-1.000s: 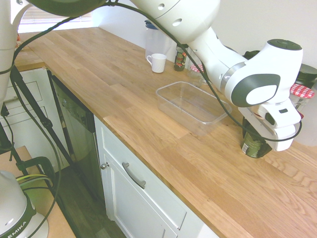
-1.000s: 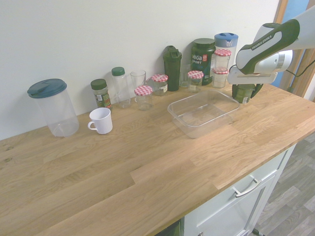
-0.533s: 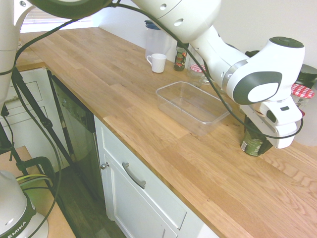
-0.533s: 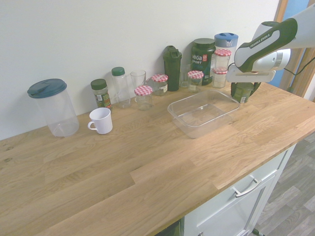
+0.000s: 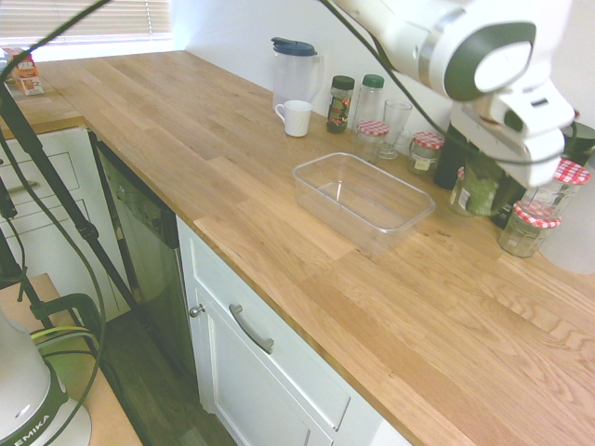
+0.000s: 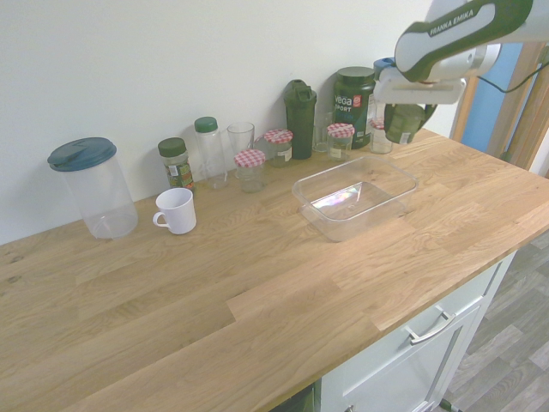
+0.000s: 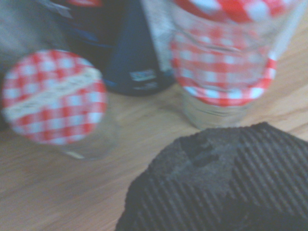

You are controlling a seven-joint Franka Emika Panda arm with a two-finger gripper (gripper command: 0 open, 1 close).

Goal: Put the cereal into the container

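Aloft, the gripper (image 6: 413,110) pinches the cereal jar (image 6: 403,124), which hangs tilted between its fingers above the wooden surface (image 6: 257,283), with the clear container (image 6: 353,206) lower and off to one side, toward the white mug (image 6: 176,211).

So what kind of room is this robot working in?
Most likely a kitchen: there's a long light-wood worktop over white cupboards with metal handles, and a row of glass jars with red-checked lids stands near a white mug.
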